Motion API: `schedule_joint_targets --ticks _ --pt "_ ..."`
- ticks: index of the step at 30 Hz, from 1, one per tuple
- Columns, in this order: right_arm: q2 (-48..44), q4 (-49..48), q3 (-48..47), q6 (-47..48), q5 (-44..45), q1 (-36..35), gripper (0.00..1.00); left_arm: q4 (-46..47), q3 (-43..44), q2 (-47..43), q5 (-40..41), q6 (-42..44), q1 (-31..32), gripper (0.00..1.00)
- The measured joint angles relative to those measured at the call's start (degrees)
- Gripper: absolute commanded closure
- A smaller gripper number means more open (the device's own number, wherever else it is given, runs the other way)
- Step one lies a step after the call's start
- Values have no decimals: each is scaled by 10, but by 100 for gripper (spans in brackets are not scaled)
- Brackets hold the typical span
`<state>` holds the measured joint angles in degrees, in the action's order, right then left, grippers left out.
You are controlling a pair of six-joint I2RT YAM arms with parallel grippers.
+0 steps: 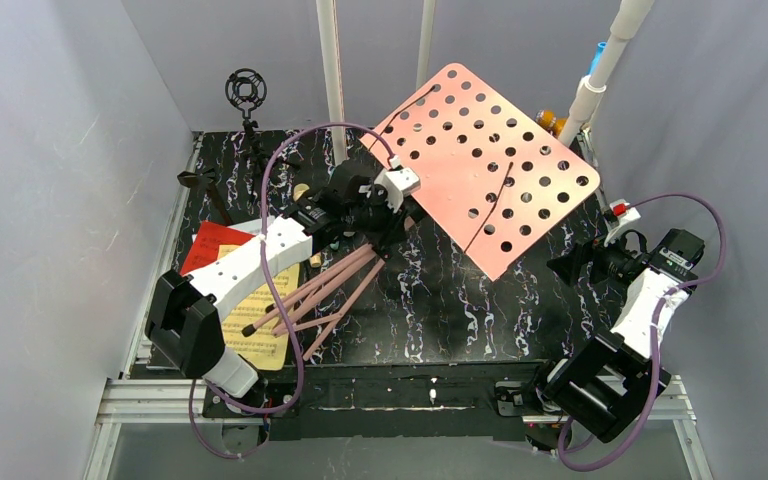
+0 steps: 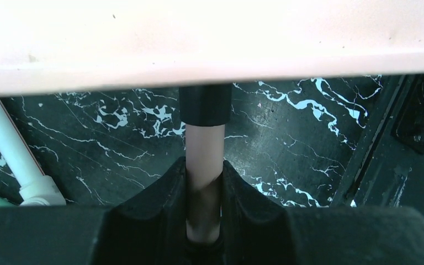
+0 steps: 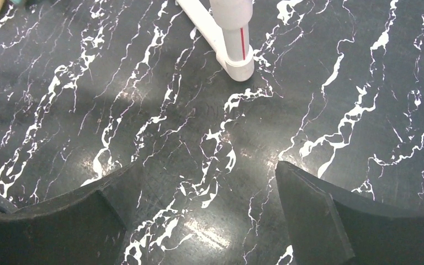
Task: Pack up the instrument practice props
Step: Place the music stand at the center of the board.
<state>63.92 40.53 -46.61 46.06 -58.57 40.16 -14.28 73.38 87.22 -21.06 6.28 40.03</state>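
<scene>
The pink hole-punched metal music stand plate (image 1: 480, 165) sits at the rear right of the black white-veined marble-look tabletop (image 1: 440, 310), its perforated face turned up toward the overhead camera. Its thin pink pole (image 2: 204, 154) runs out of a black collar (image 2: 205, 105) under the plate. I have the left gripper (image 2: 204, 187) clenched on that pole, one black finger pressed to each side of it. From there the pink tripod legs (image 1: 325, 290) lie bunched and fan out toward the near left. Their tips end by the yellow sheet music (image 1: 260, 330), which lies flat near my left arm's base. The red folder (image 1: 215, 245) lies just behind the sheet and is partly hidden by the arm.

My right gripper (image 3: 210, 210) is at the right side, well apart from the stand. Its fingers are spread wide with only bare tabletop between them.

The white plastic pipe frame (image 1: 332, 70) stands along the back, and one of its feet shows in the right wrist view. A black ring-shaped microphone mount on a thin stand (image 1: 246, 92) is at the rear left corner.
</scene>
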Motion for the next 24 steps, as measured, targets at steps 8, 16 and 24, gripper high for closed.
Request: schedule_joint_targets --ticks 8,16,24 --pt "-2 -1 4 0 10 0 2 -3 -26 -5 -13 -1 -9 100" --pt "-2 -1 7 -3 10 0 2 -3 -27 -2 -15 0 -29 100" --pt "-12 -3 8 -6 19 13 2 13 -27 24 -22 -1 -34 100"
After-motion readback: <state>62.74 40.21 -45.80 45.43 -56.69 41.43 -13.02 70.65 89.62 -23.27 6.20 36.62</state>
